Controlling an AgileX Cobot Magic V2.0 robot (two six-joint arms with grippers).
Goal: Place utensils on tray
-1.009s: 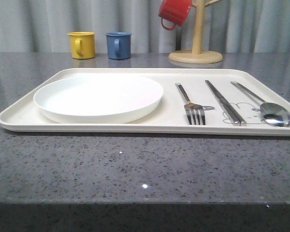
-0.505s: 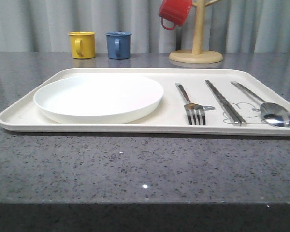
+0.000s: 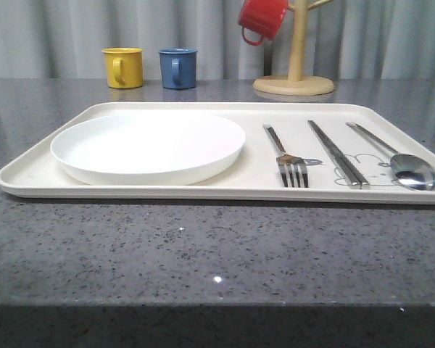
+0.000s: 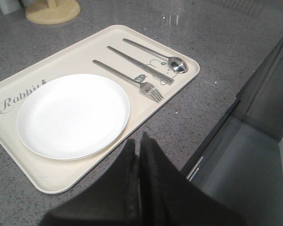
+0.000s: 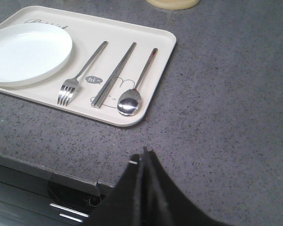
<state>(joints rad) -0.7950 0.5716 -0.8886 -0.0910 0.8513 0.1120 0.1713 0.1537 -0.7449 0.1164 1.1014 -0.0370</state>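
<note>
The cream tray (image 3: 167, 192) (image 4: 52, 176) (image 5: 153, 56) lies across the grey table. On its right half rest three silver utensils side by side: a fork (image 3: 284, 156) (image 4: 127, 79) (image 5: 80, 74), a pair of chopsticks (image 3: 336, 153) (image 4: 139, 65) (image 5: 115, 74) and a spoon (image 3: 395, 157) (image 4: 155, 52) (image 5: 137, 87). My left gripper (image 4: 137, 141) hangs shut and empty over the table's front edge, near the tray's front rim. My right gripper (image 5: 144, 153) is shut and empty too, above bare table in front of the tray's right corner.
A round white plate (image 3: 148, 145) (image 4: 70, 114) (image 5: 23, 52) fills the tray's left half. Behind the tray stand a yellow mug (image 3: 123, 67), a blue mug (image 3: 177, 68) and a wooden mug tree (image 3: 294, 76) holding a red mug (image 3: 262, 19).
</note>
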